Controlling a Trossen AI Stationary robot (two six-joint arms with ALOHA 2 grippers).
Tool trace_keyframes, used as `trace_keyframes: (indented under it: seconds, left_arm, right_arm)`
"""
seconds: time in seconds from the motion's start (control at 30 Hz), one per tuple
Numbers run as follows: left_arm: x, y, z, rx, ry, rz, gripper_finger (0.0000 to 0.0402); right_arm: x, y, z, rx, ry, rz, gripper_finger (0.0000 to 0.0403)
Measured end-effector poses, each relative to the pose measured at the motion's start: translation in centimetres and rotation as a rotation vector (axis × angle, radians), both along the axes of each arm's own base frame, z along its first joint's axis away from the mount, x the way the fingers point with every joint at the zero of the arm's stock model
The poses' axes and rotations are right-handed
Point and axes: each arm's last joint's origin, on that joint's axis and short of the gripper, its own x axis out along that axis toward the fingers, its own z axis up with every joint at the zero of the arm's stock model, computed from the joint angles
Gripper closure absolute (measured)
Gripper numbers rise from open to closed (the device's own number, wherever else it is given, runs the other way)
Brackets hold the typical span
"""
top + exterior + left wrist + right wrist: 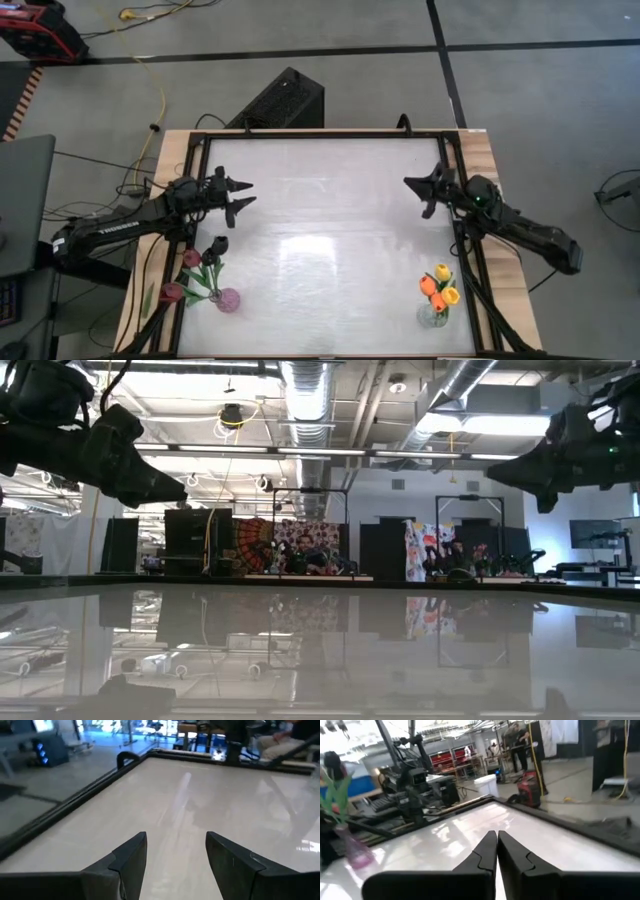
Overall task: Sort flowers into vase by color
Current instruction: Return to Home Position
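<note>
High view, L to R: left arm comes in from the left edge, forearm approx. level above the surface. The left claw points right over the far-left part, fingers spread w/ nothing between them; left wrist view shows the same gap.

Nearer than it, at the near-left corner, the maroon flowers stand in a pinkish vase. At the near-right corner the orange & yellow flowers are bunched in a transparent vase. No loose stems seen, so sorting looks done.

Beyond that vase the right arm enters from the right edge. The right claw points left, fingers pressed together, gripping nothing. Both arms look raised & pulled back, well apart from both vases, approx. mirrored.

Handling, as a guess: stems are thin, light & bendy, heads soft. Best hold is mid-stem, below the leaves, w/ a gentle pinch. Vases look small & top-heavy w/ the blooms in, so a dragged stem could tip one.
</note>
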Motion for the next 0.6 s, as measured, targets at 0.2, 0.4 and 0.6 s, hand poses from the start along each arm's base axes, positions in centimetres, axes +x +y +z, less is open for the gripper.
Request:
trace_keyframes:
  seconds: [0.2,0.4,0.6]
  left_arm:
    - [0.1,0.0,0.7,0.07,-0.05,-0.019,0.021]
    - [0.0,0.2,1.0,-0.04,-0.126,0.075,0.021]
    - [-0.1,0.2,0.1,-0.127,-0.055,0.112,0.021]
  right_arm:
    - [0.1,0.1,-0.1,0.035,0.0,0.018,0.0354]
    - [0.1,0.2,-0.1,0.035,0.0,0.023,0.0353]
    - [0.1,0.2,-0.1,0.035,0.001,0.025,0.0352]
